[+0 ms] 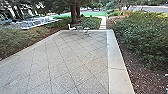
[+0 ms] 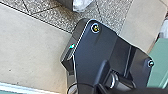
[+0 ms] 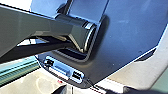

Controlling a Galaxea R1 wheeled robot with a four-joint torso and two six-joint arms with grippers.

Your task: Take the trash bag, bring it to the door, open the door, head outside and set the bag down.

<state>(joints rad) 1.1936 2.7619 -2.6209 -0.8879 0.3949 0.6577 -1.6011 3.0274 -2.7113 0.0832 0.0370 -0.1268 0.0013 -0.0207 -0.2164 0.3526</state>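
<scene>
Whitish, see-through plastic, which looks like part of the trash bag [image 2: 82, 5], shows at the edge of the left wrist view over speckled paving. A dark block lies right against it; whether this is part of my left gripper, and whether it holds the plastic, I cannot tell. The right wrist view has the robot's own dark plate and jointed bar in it, with pale ground and greenish framing beyond. How my right gripper stands is unclear there.
Outdoors, a tiled patio [image 1: 75, 60] stretches ahead, with a smooth pale border [image 1: 116, 60] on its right. Hedges [image 1: 147, 35] and planting flank both sides. A white chair [image 1: 72, 28] stands at the far end, near a tree trunk [image 1: 73, 13] and a narrow path [image 1: 103, 22].
</scene>
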